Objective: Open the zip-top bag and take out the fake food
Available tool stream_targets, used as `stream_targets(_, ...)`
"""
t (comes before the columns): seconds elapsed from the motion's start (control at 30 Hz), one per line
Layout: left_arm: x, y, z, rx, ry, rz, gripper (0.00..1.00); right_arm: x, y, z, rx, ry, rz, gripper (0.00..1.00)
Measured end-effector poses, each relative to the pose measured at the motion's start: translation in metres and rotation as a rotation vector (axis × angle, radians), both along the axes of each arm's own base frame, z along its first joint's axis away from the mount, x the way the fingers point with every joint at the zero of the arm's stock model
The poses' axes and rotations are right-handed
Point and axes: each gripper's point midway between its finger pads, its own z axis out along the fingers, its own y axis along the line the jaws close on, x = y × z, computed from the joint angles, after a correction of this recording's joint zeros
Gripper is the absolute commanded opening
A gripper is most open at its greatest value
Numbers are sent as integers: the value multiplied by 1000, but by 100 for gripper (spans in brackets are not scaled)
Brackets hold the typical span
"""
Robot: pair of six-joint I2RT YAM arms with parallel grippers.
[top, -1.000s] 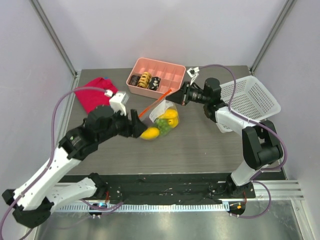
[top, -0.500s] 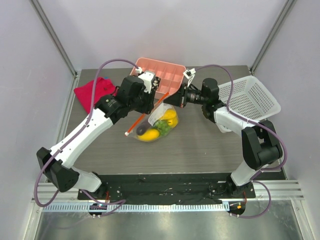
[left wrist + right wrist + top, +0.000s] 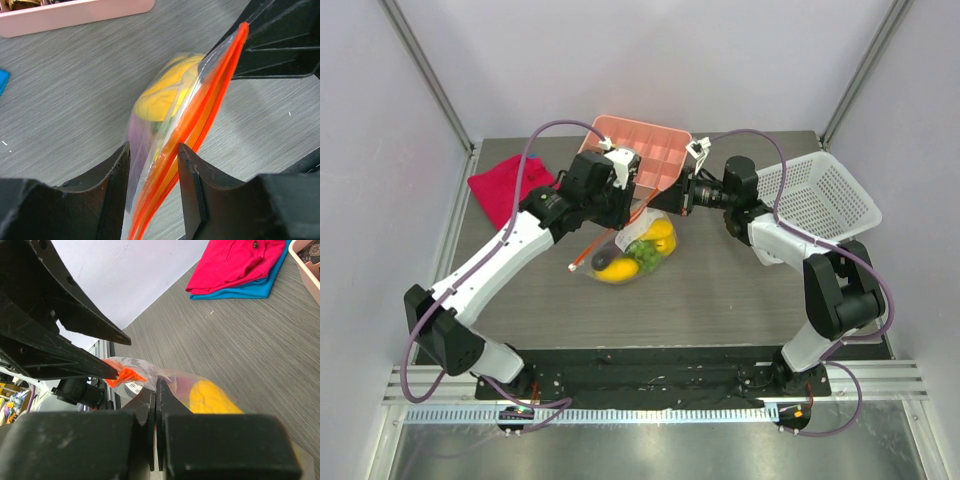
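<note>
Hands now bracket the zip-top bag (image 3: 638, 245) on the tabletop (image 3: 740, 290): the left hand (image 3: 152, 150) has swung in to straddle its orange strip (image 3: 212, 90), whether pinching I cannot tell, while the right hand (image 3: 156, 390) stays clenched on its corner, so parting the mouth looks next, fake food (image 3: 660, 235) still inside.

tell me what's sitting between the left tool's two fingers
The left tool straddles the zip-top bag: its orange-red zipper strip runs between the fingers, yellow fake food just beyond. The left wrist view shows it.
</note>
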Motion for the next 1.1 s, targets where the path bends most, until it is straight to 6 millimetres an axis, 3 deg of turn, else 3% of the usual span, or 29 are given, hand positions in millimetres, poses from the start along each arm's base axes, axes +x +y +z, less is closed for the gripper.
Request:
stream_targets(0.3, 4, 2, -5, -2, 7, 15, 55, -3, 2, 0, 1, 1, 14, 1)
stream_targets(0.57, 5, 1, -3, -15, -4, 19, 54, -4, 3, 0, 1, 1, 19, 1)
stream_targets(0.87, 2, 4, -16, 16, 1, 22, 60, -5, 3, 0, 3, 5, 23, 1)
stream_targets(1.03, -1, 5, -14, 33, -36, 23, 51, -6, 3, 1, 4, 8, 24, 1)
stream_targets(1.1, 1, 6, -13, 46, -52, 28, 40, -6, 4, 1, 5, 6, 26, 1)
